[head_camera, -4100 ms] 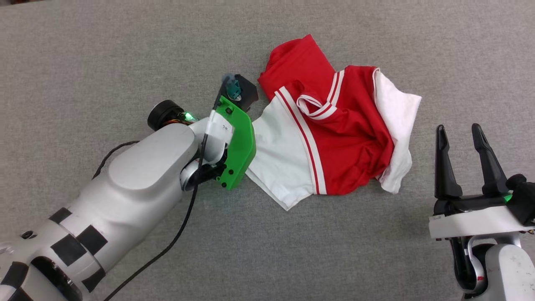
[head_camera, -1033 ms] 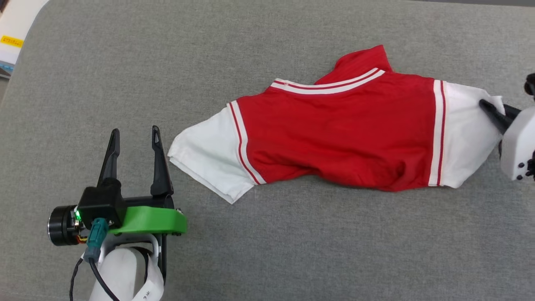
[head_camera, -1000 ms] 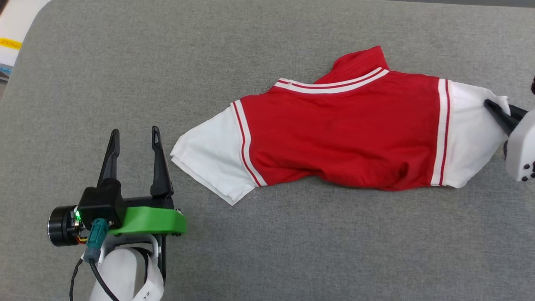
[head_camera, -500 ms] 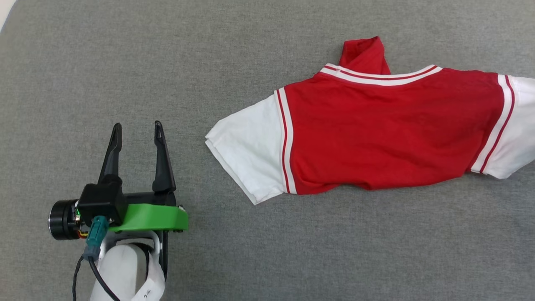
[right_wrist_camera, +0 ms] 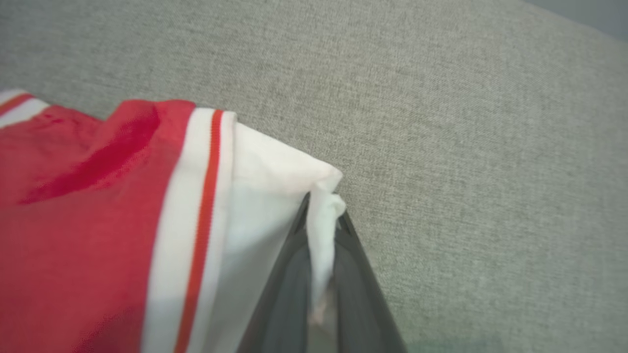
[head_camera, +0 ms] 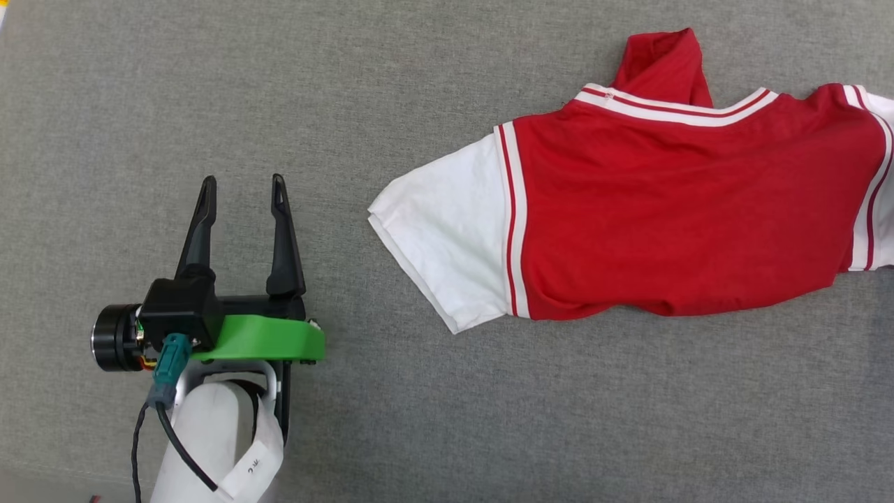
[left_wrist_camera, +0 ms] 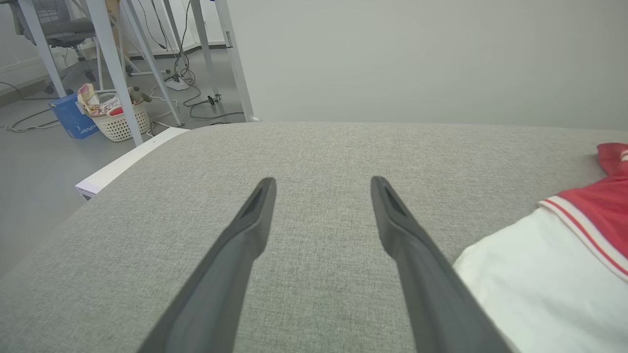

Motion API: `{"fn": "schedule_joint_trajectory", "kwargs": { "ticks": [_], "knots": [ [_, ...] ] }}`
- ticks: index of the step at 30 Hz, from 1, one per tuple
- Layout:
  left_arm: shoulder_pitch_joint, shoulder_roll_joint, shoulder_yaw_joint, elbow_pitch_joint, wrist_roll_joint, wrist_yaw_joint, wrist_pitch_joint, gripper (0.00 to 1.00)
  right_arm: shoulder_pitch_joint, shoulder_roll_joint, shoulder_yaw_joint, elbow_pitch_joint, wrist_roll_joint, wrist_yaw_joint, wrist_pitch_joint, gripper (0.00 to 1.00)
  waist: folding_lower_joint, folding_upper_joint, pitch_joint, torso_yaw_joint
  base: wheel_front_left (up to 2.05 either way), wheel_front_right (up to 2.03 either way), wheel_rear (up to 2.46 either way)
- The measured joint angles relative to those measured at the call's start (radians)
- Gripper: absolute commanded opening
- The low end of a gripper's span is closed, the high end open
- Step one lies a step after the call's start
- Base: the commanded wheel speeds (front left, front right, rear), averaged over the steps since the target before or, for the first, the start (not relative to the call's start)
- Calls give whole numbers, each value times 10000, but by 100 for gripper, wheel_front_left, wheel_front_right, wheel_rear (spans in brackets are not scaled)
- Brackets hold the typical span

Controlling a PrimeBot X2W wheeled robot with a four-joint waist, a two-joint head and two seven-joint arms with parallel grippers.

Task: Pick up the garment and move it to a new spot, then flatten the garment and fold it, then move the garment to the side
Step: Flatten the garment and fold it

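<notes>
The garment [head_camera: 670,202], a red jersey with white sleeves and striped trim, lies stretched across the grey padded surface and runs off the head view's right edge. Its near white sleeve [head_camera: 454,244] points toward my left gripper [head_camera: 242,188], which stands open and empty a short way to its left. In the left wrist view that gripper [left_wrist_camera: 321,184] has grey cloth between its fingers and the garment's white sleeve [left_wrist_camera: 535,279] beside its right finger. My right gripper [right_wrist_camera: 321,208] is shut on the garment's other white sleeve [right_wrist_camera: 274,196], pinching a fold of its hem.
The grey padded surface [head_camera: 489,419] spreads around the garment. Its far left edge [left_wrist_camera: 142,152] drops to a floor with table legs [left_wrist_camera: 115,59], cables, a blue box and a white basket [left_wrist_camera: 120,120]. A pale wall stands behind.
The garment has slid to the right and the right gripper has left the head view. The left gripper has opened, risen and turned.
</notes>
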Motion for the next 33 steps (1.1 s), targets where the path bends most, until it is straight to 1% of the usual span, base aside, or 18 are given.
{"fn": "schedule_joint_trajectory", "kwargs": {
  "ticks": [1,3,6,9,12,13,15,17,19,21,23,26,28,30,31,33],
  "knots": [
    [0,-4,31,56,2,-2,0,100,-67,84,10,276,48,0,-257,0,0,1,-43,20,0,0,0],
    [5,-10,136,117,4,-35,0,100,-74,194,-6,640,46,0,-826,100,0,0,-138,23,0,0,0],
    [24,6,336,140,88,-125,0,100,-58,422,-142,1047,44,0,-1933,100,0,0,-346,-35,0,0,0],
    [60,65,558,123,88,-276,0,100,180,610,-366,1218,-109,12,-3289,100,0,0,-647,-158,0,0,0],
    [49,284,777,165,88,-527,0,100,467,754,-903,1193,-573,12,-4792,100,0,1,-1009,-352,0,0,0],
    [37,362,811,213,86,-610,0,100,563,815,-1072,1143,-698,12,-5141,100,0,1,-1105,-403,0,0,0],
    [-53,556,851,430,56,-855,0,100,873,1020,-1559,892,-1106,12,-5939,100,0,0,-1351,-529,0,0,0],
    [-267,771,830,779,-73,-1097,0,100,1250,1310,-1918,510,-1354,12,-6420,100,0,1,-1569,-636,0,0,0],
    [-561,1066,748,1097,-186,-1271,48,100,1682,1649,-2203,36,-1666,12,-6717,100,0,0,-1766,-741,0,0,0],
    [-970,1421,573,1358,-399,-1415,403,100,2229,2071,-2523,-631,-1871,12,-6890,100,-1,1,-1957,-864,0,0,0],
    [-1504,1818,318,1668,-671,-1501,995,100,2737,2468,-2771,-1329,-2159,12,-6976,100,-1,0,-2075,-990,0,0,0],
    [-2281,2345,-234,2040,-1290,-1549,2219,100,3540,3064,-3083,-2311,-2569,12,-7037,100,-1,0,-2221,-1148,0,0,0],
    [-2671,2625,-844,2044,-1931,-1563,3177,100,4121,3513,-3248,-2940,-2895,12,-6939,100,-1,0,-2297,-1232,0,0,0],
    [-3031,2936,-1432,2107,-2696,-1570,4247,100,4550,3825,-3319,-3358,-3095,12,-6867,100,-1,1,-2323,-1297,0,0,0],
    [-3571,3478,-2238,2205,-3944,-1570,5917,100,4984,4126,-3438,-3731,-3239,12,-6650,100,-1,1,-2291,-1352,0,0,0],
    [-3916,3814,-2872,2284,-4752,-1570,7177,100,5142,4209,-3452,-3829,-3417,12,-6566,100,-1,0,-2245,-1369,0,0,0]
  ]
}}
